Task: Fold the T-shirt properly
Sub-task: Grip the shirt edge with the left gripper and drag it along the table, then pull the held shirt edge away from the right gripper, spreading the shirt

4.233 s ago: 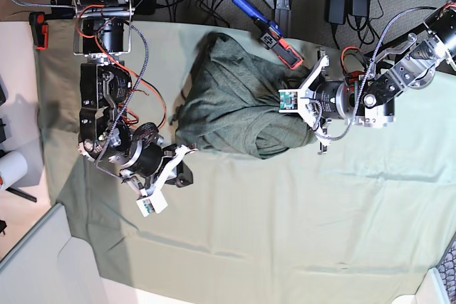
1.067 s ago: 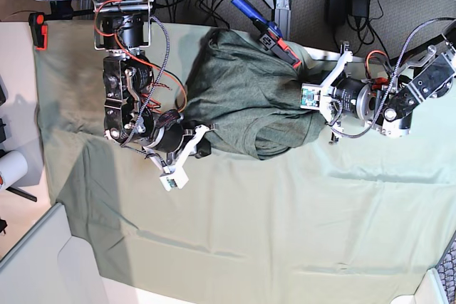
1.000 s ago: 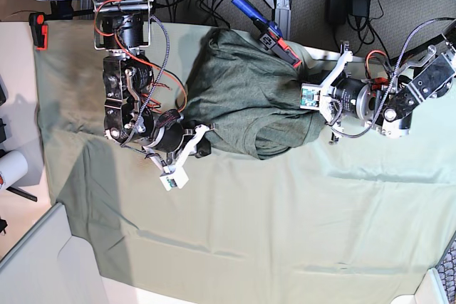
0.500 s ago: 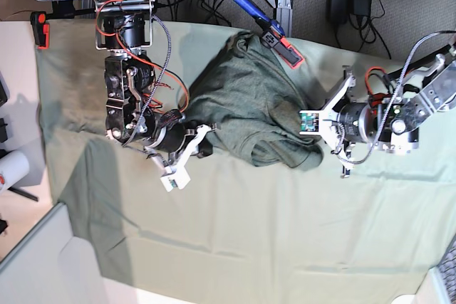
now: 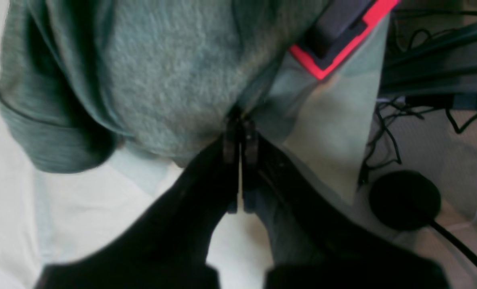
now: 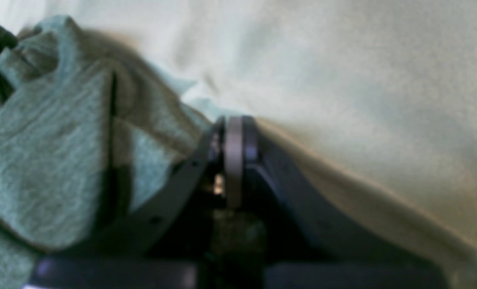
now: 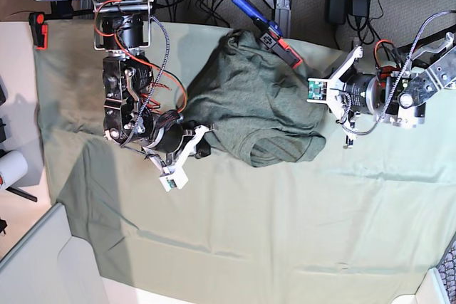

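Overhead, the right gripper (image 7: 201,142) sits at the left of the base view, low on the counter (image 7: 299,218), which is draped in a pale green cloth (image 7: 235,247). Its fingers (image 6: 233,132) are pressed fully together, and its wrist view shows them tip-down on the cloth with the T-shirt (image 7: 249,108) bunched just to their left; a fold of the shirt lies against the left finger, but blur hides whether any fabric is pinched between them. In the base view these fingers meet the shirt's lower left edge.

The shirt lies crumpled in the middle of the counter toward its far edge, a hemmed sleeve or bottom edge curling under at its near side. A blue and red clamp (image 7: 267,32) grips the counter's far edge, just past the shirt's top.

Further right, the left gripper (image 7: 318,114) reaches in from the right side, its fingers (image 5: 229,136) closed. In its wrist view their tips pinch a bit of the shirt's edge (image 5: 162,80), the body of the garment spreading up and to the left of them, the clamp's red jaw (image 5: 338,44) near at upper right.
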`<state>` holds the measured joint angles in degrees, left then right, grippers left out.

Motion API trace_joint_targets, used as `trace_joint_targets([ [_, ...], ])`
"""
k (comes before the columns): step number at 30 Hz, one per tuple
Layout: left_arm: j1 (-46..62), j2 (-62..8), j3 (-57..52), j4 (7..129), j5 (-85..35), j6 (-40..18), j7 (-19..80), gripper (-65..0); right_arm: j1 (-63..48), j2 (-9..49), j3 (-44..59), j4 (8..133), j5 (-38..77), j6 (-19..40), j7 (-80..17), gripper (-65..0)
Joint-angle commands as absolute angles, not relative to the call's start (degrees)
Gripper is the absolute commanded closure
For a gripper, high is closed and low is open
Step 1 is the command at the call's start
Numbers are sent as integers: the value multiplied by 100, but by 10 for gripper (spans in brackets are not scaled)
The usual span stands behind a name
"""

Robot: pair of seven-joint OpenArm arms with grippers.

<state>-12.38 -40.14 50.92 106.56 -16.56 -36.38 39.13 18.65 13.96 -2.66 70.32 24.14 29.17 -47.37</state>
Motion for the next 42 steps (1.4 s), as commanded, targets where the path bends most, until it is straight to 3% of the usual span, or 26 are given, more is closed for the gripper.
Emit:
trace_joint_targets([
  [1, -1317, -4034, 5035, 10667, -1669, -3673, 3774, 0, 1973, 1441, -239, 7113, 2443, 2987, -4703, 0],
  [9, -1380, -3448, 5033, 9638, -987, -3669, 3262, 0, 1745, 1446, -237, 7146, 2641, 3000, -4871, 0],
  [22, -2272, -2764, 5026, 8235, -969, -3492, 2976, 0, 1350, 1787, -237, 7662, 3011, 3000, -5011, 0],
  [29, -2604, -2563, 5024, 8200, -1208, -3500, 3284, 0, 1347, 1890, -237, 7695, 3046, 3000, -5087, 0],
  [42, -2764, -2539, 5024, 8200, -1345, -3828, 2995, 0, 1365, 1892, -237, 7695, 3046, 2998, -5081, 0],
])
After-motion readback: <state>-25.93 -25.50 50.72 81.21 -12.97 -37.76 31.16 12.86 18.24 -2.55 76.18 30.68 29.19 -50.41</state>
